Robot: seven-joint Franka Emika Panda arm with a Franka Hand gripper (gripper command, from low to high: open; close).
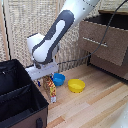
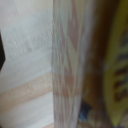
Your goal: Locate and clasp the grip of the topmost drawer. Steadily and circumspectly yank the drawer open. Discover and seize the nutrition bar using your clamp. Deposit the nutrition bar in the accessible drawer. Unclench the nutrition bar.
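Observation:
The nutrition bar, an orange-yellow packet with red and white print, stands upright on the wooden floor, its lower end at or just above the floor. My clamp is at its upper end, with the dark fingers open on either side of it. In the wrist view the bar fills the middle as a close blur. The topmost drawer, with a grey-brown wood-grain front, stands pulled open at the exterior view's upper right, its inside dark.
A blue bowl lies just behind the bar and a yellow bowl lies to its right in the exterior view. A black open box stands at the exterior view's left. A dark cable hangs over the drawer front.

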